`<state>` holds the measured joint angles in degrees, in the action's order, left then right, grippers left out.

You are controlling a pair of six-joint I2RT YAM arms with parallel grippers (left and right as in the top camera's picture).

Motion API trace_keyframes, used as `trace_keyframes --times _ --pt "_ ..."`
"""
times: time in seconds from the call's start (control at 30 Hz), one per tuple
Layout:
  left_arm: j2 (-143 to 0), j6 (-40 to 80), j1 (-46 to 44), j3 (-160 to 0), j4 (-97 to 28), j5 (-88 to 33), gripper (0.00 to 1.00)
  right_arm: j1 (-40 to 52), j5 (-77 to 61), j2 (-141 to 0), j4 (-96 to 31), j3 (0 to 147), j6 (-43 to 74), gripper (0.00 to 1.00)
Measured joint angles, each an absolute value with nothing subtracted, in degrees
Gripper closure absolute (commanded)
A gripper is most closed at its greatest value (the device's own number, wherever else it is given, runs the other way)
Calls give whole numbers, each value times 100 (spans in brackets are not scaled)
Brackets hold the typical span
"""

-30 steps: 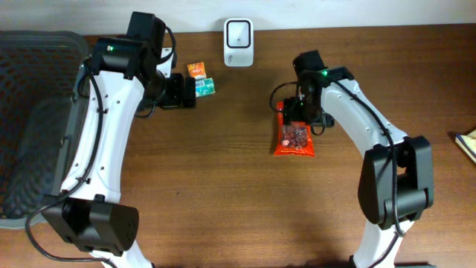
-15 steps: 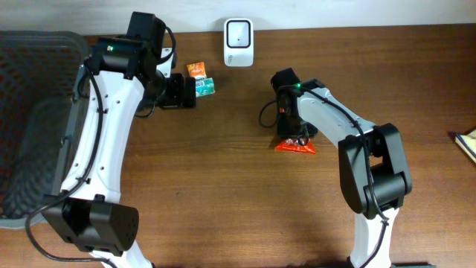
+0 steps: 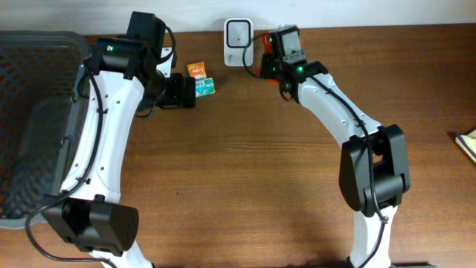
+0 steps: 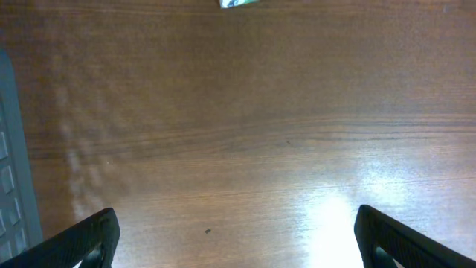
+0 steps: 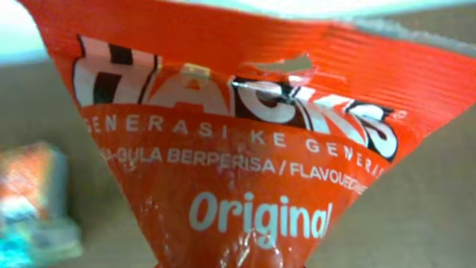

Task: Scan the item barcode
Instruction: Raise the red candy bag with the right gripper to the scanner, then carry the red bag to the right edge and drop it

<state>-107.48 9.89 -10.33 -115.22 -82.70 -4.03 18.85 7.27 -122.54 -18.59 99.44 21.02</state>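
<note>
While our left gripper (image 4: 236, 223) gapes empty, our right gripper (image 3: 265, 64) pinches the orange bag (image 5: 245, 149) beside the desk (image 3: 245, 164) rear-edge scanner (image 3: 238, 32) for reading.

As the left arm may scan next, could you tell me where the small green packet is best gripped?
Probably from above, pinching across its width: the green packet lies flat on the table, and the orange packet sits close on its far side. The open left claw hovers high above the table, short of it.
</note>
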Motion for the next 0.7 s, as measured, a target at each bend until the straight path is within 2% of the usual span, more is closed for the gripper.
trace_keyframes --times 0.17,0.4,0.5,0.7 --pt "-10746 989 -1035 -11522 -8281 -403 1 1883 698 -12407 552 9966 2102 82" --pt "-10748 989 -1033 -11522 -8281 -403 1 1940 379 -13349 2351 9955 2104 81" --pt "-10748 989 -1033 -11522 -8289 -405 1 2069 342 -13526 2812 9955 2038 82" --pt "-10748 989 -1033 -11522 -8285 -403 1 2265 338 -13631 2880 9955 1623 82"
